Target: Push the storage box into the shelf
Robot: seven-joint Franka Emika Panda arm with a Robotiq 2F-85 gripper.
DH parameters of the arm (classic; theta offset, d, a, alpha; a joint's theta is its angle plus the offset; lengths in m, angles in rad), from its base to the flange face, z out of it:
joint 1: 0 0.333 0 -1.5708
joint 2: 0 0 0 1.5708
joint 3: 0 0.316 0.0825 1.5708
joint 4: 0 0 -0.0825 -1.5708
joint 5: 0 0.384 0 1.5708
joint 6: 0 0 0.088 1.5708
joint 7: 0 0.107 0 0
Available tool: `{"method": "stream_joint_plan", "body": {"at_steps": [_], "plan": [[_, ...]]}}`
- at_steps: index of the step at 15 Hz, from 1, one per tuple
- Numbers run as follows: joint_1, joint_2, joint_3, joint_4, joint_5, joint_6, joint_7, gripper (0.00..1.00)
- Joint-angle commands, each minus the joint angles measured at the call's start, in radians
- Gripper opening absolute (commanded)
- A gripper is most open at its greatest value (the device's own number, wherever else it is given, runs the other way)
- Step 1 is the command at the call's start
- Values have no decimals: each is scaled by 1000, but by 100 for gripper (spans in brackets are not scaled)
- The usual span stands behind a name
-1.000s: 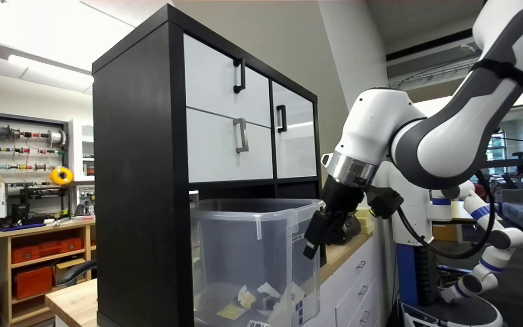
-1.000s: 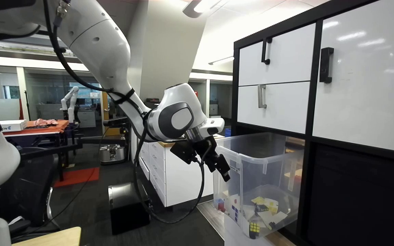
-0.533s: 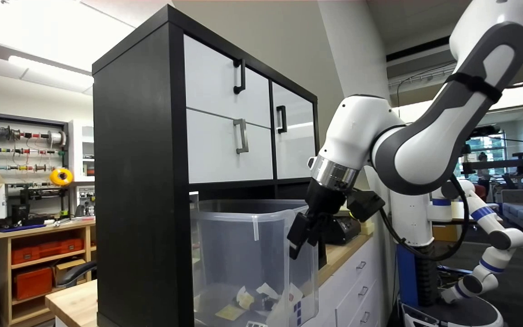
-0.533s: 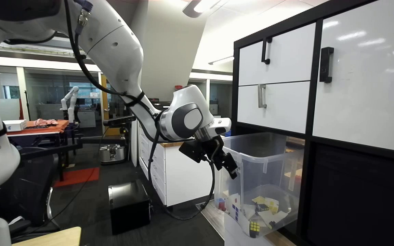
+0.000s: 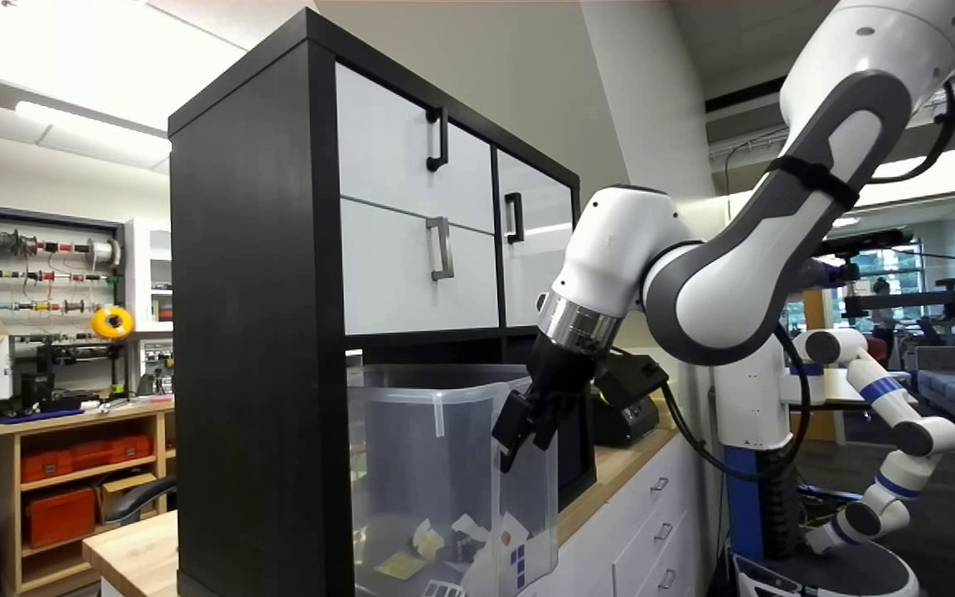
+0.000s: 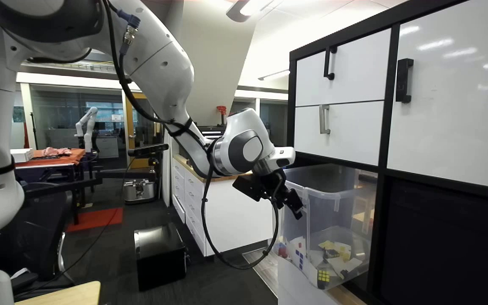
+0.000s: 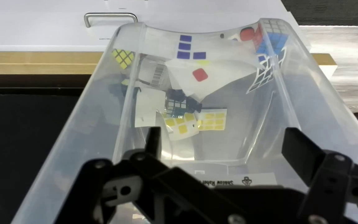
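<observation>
The gripper (image 7: 222, 140) is spread apart, grasping nothing, against or just short of the outer wall of the box (image 6: 333, 216), which juts partway from a lower compartment of the shelf (image 5: 241, 332). An off-centre push could twist and jam it. The clear plastic looks smooth, round-cornered; the shelf, dark, square-edged.

Black shelf (image 5: 241, 332) (white drawer fronts (image 5: 403, 269))

Spools (image 5: 102, 251) on a rack (image 5: 50, 215), red bins (image 5: 61, 516) in a wooden bench (image 5: 7, 514), red floor mat (image 6: 93, 219)
</observation>
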Motion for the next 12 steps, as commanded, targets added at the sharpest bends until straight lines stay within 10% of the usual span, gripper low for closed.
{"method": "stream_joint_plan", "body": {"at_steps": [1,12], "plan": [[30,60,-23,99,-37,-29,42,100],[82,192,-62,294,-23,-66,30,100]]}}
